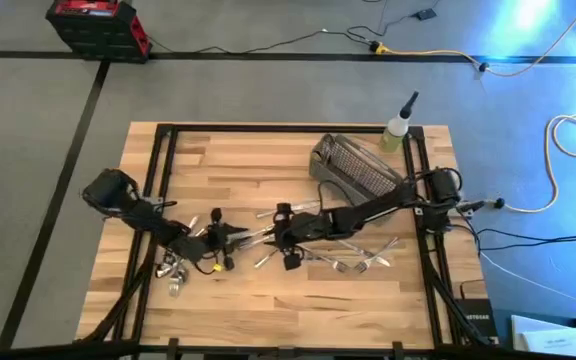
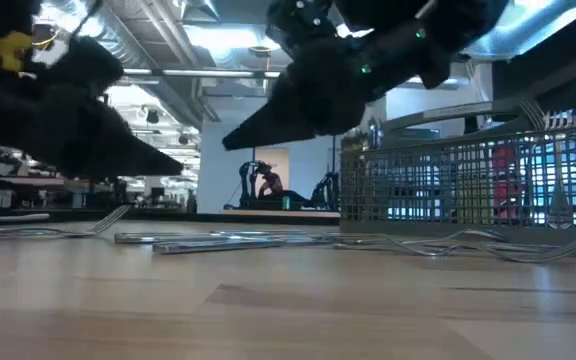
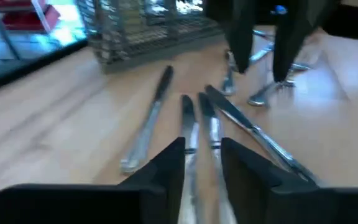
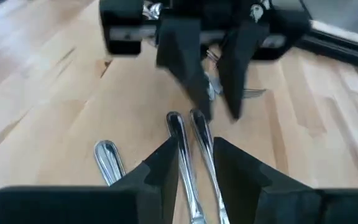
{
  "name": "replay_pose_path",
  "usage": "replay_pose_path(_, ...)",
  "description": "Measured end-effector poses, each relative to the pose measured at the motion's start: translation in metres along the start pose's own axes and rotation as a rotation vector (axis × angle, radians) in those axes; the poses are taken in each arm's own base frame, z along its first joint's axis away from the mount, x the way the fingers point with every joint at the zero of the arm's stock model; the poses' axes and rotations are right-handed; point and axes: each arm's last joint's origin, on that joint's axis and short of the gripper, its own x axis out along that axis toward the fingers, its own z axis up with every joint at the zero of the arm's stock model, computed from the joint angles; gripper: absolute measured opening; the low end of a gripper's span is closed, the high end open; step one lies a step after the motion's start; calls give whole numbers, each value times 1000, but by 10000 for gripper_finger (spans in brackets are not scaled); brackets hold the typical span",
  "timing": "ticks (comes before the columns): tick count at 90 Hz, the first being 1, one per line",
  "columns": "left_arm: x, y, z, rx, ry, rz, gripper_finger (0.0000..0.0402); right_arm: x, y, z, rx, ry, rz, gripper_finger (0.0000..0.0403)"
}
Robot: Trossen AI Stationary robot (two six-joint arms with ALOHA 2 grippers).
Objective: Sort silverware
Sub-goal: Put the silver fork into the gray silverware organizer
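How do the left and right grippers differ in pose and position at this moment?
The left gripper reaches in from the table's left side, while the right gripper stretches farther, from the right edge past the gray wire-mesh basket. A small pile of shiny silverware lies beside the left arm; scattered forks lie by the right arm. Both grippers are open, facing each other over the same slim silver pieces on the wooden table.
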Motion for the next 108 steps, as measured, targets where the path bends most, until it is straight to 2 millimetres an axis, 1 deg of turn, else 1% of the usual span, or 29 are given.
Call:
replay_pose_path(7,-13,-4,3,40,10,-9,101,1,-1,2,-2,25,-13,83)
replay_pose_path(11,-21,-5,5,13,13,-18,101,1,-1,1,-4,41,-12,83)
replay_pose_path(20,-37,-6,12,-104,18,-43,98,1,-1,1,-4,47,-14,83)
replay_pose_path(30,-55,-8,17,-131,50,-95,86,1,-1,0,-4,58,-13,83)
replay_pose_path(36,-61,-6,21,-170,91,-100,74,1,-1,0,4,59,-13,83)
replay_pose_path(44,-64,-2,25,-205,193,-44,52,0,1,-1,44,72,15,83)
replay_pose_path(55,-63,7,34,-202,387,76,23,0,2,-3,75,92,39,83)
replay_pose_path(64,-58,11,40,-253,554,119,5,0,2,-5,75,109,43,83)
replay_pose_path(72,-51,15,39,-310,684,135,2,0,2,-5,76,111,42,83)
replay_pose_path(80,-46,17,35,-315,733,163,3,0,2,-5,76,109,42,83)
replay_pose_path(96,-42,15,30,-328,742,189,7,0,1,-5,53,112,25,83)
replay_pose_path(102,-43,14,30,-310,759,168,7,0,1,-5,39,115,21,81)
replay_pose_path(108,-44,13,29,-278,793,136,7,0,1,-5,39,115,20,70)
